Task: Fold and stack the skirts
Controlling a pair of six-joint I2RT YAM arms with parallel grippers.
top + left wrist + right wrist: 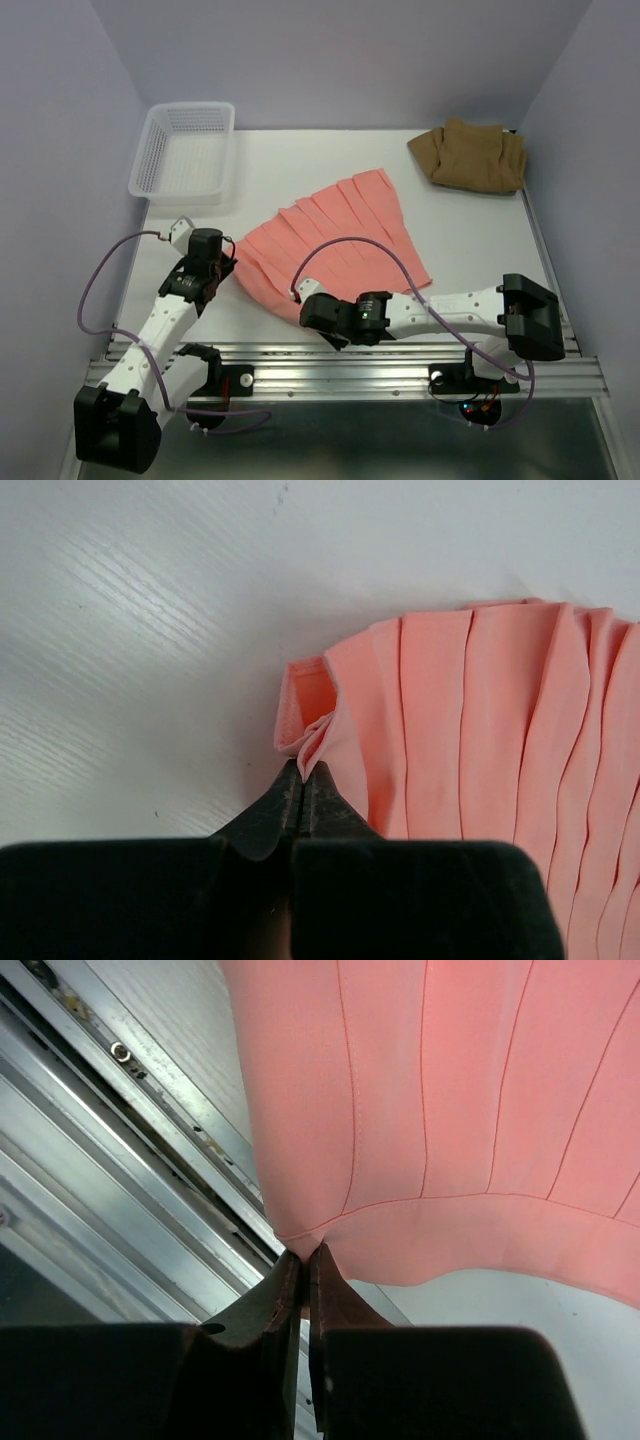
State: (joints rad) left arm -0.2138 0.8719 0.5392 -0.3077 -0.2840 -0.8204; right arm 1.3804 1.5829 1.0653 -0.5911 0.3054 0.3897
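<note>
- top external view: salmon-pink skirt (pixel 335 245) spread flat on the worktop (pixel 480 240), tan-brown skirt (pixel 470 155) bunched far right.
- left jaws clamped on the pink one's left corner.
- right jaws clamped on its near edge.

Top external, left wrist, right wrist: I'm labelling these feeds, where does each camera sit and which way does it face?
Top external: above and behind the arm bases, looking down on the table, salmon-pink skirt, tan-brown skirt and white lattice basket; both arms show.
Left wrist: on the left arm, looking along its shut left tool at the skirt's pinched corner.
Right wrist: on the right arm, looking past its shut right tool at the skirt's edge and the metal rail.
Shared: all three show the salmon-pink skirt.
</note>
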